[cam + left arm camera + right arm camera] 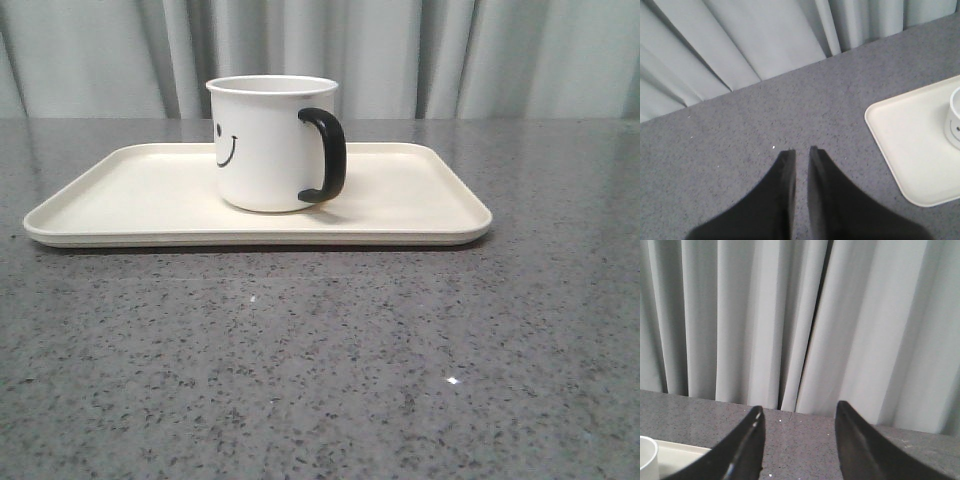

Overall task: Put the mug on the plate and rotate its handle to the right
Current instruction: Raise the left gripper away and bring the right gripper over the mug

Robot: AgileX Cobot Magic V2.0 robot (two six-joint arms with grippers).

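White mug stands on the plate toward the table's far edge, handle rightward; task seems finished. Left claw nearly closed, empty; right claw wide, empty. Only retreat remains.

No text, label, brand or number can be read anywhere. The only sign seen is a black smiley face printed on the side of the mug, left of its handle.
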